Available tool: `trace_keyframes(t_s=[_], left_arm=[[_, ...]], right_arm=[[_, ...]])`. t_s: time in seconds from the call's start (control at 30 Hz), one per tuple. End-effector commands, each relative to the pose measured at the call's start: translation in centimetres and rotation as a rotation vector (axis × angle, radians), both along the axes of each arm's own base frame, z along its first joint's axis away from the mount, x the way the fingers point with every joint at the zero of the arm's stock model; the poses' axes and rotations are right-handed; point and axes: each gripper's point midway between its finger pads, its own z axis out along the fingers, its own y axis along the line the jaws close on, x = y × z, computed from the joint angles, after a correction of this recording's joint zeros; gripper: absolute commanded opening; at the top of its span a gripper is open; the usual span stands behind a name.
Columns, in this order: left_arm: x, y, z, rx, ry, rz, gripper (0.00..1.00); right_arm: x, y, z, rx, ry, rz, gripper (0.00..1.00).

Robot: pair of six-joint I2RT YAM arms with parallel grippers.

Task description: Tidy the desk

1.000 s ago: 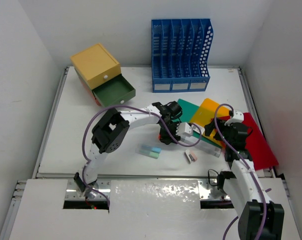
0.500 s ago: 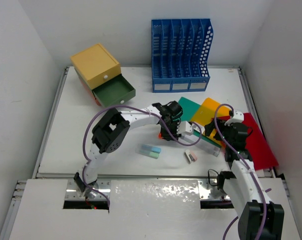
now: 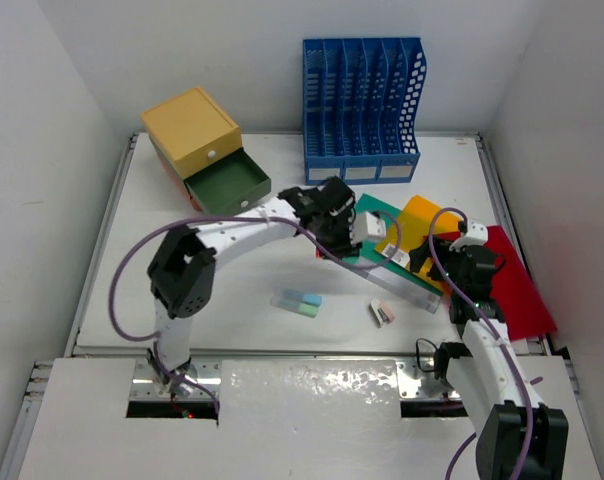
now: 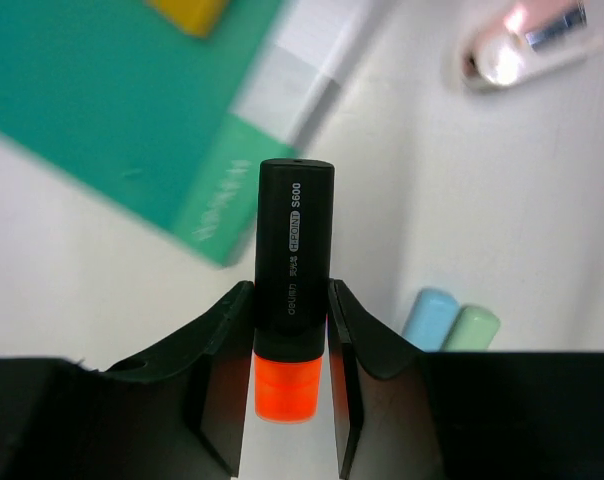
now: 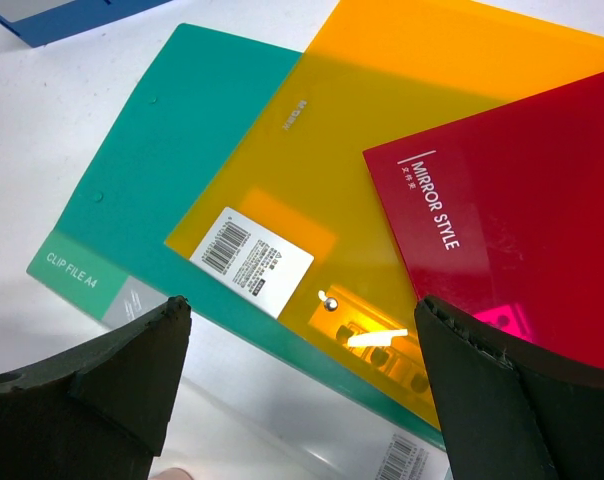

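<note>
The large white rectangular desk [image 3: 252, 325] with thin metal edge rails is shown stretching from the arm bases to the far white wall. Nearest the bases, a pale blue and pale green pair of short cylinders [image 3: 298, 300] is seen lying side by side, with a small pink object [image 3: 382, 313] to its right, apart from it. At the right, the right gripper [image 5: 302, 305] is held spread wide and empty above three overlapping plastic folders. The translucent red folder [image 5: 522, 230] is laid over the orange folder [image 5: 402, 130], which is laid over the teal folder [image 5: 182, 170]. Just left of these, the left gripper [image 4: 292, 292] is clamped on a black cylindrical marker with an orange end [image 4: 295, 250], which is raised above the tabletop. At the far left, a yellow-topped drawer box [image 3: 192, 125] is shown with its green drawer pulled out. A blue slotted file rack [image 3: 360, 110] is set against the far wall.
</note>
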Motion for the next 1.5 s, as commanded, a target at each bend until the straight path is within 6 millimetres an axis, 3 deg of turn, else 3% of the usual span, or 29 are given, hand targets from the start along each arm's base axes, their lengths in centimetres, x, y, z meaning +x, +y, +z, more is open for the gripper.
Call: trace_keyframes(t_s=[0.0, 0.07, 0.13, 0.17, 0.23, 0.27, 0.3, 0.4, 0.47, 0.67, 0.73, 0.77, 0.93, 0.97, 1.0, 1.13, 1.2, 1.3, 1.33, 1.37, 1.43, 1.47], left_arm=[[4.3, 1.4, 9.1, -0.148, -0.138, 0.176, 0.0], [6.8, 4.1, 11.1, -0.16, -0.175, 0.279, 0.0], [10.3, 8.3, 13.0, -0.163, -0.232, 0.423, 0.0], [12.6, 11.5, 13.6, -0.162, -0.257, 0.524, 0.0], [14.8, 14.7, 14.7, -0.177, -0.296, 0.621, 0.0], [15.7, 16.2, 14.8, -0.18, -0.307, 0.669, 0.0], [17.2, 19.1, 14.9, -0.166, -0.332, 0.745, 0.0], [19.4, 22.9, 14.8, -0.178, -0.364, 0.834, 0.0], [20.7, 24.8, 14.0, -0.133, -0.419, 0.884, 0.0], [21.6, 26.2, 10.8, -0.053, -0.404, 0.917, 0.0], [21.6, 27.0, 10.2, -0.03, -0.408, 0.944, 0.09], [21.5, 27.1, 10.2, -0.031, -0.408, 0.949, 0.24], [20.9, 27.8, 12.1, -0.05, -0.461, 0.969, 0.55], [20.9, 27.9, 12.6, -0.056, -0.47, 0.971, 0.66], [20.9, 27.9, 13.1, -0.064, -0.478, 0.971, 0.72], [20.5, 27.4, 16.5, -0.139, -0.518, 0.967, 0.73], [19.7, 25.5, 17.5, -0.223, -0.483, 0.891, 0.72], [16.1, 21.0, 19.4, -0.352, -0.427, 0.699, 0.72], [14.6, 19.8, 17.9, -0.325, -0.396, 0.629, 0.72], [12.6, 16.8, 17.0, -0.308, -0.375, 0.541, 0.72], [9.2, 14.6, 13.3, -0.225, -0.317, 0.42, 0.72], [6.8, 12.2, 11.8, -0.21, -0.276, 0.329, 0.72]], right_arm=[[0.5, -0.2, 0.9, -0.01, -0.042, 0.0, 0.91], [0.4, -0.1, 0.8, -0.008, -0.041, 0.001, 0.91], [0.5, -0.1, 0.9, -0.006, -0.041, 0.002, 0.91], [0.5, -0.1, 0.8, -0.005, -0.041, 0.004, 0.91], [0.5, -0.1, 0.9, -0.003, -0.042, 0.004, 0.91], [0.5, -0.1, 0.8, -0.003, -0.039, 0.002, 0.91], [0.5, 0.0, 0.8, -0.003, -0.042, 0.005, 0.91], [0.5, 0.1, 0.8, 0.001, -0.039, 0.009, 0.91], [0.5, 0.0, 0.8, 0.001, -0.039, 0.007, 0.91], [0.4, -0.1, 0.9, -0.008, -0.037, 0.006, 0.91], [0.4, -0.1, 1.0, -0.01, -0.04, 0.007, 0.91], [0.5, -0.1, 1.0, -0.009, -0.041, 0.006, 0.91], [0.5, -0.1, 1.0, -0.008, -0.038, 0.008, 0.91], [0.5, 0.0, 0.9, -0.006, -0.037, 0.01, 0.91], [0.5, 0.1, 0.9, -0.004, -0.035, 0.013, 0.91], [0.5, 0.2, 0.8, 0.001, -0.034, 0.019, 0.91], [0.5, 0.3, 0.9, 0.002, -0.038, 0.025, 0.91], [0.5, 0.4, 0.7, 0.006, -0.03, 0.032, 0.91], [0.5, 0.5, 0.6, 0.009, -0.027, 0.034, 0.91], [0.5, 0.5, 0.7, 0.008, -0.031, 0.035, 0.91], [0.6, 0.7, 0.7, 0.012, -0.03, 0.045, 0.91], [0.6, 0.7, 0.7, 0.014, -0.028, 0.045, 0.91]])
